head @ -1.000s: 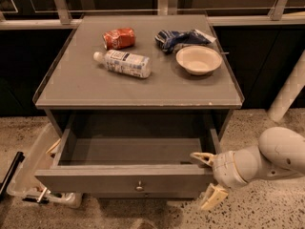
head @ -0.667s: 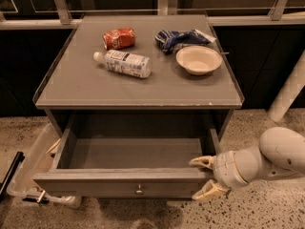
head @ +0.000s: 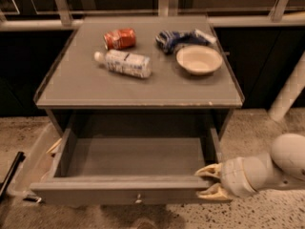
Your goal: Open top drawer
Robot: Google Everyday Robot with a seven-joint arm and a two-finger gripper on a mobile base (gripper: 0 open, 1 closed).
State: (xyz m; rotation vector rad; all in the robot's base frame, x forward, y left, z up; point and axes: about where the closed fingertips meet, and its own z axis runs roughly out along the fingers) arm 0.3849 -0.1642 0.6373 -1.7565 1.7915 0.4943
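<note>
Camera view: gripper closed on the front right corner of the pulled-out top drawer.

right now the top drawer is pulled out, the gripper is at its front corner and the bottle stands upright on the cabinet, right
Not quite: the camera view shows the bottle lying on its side on the cabinet top. The top drawer is pulled out, with the gripper at its front corner.
</note>
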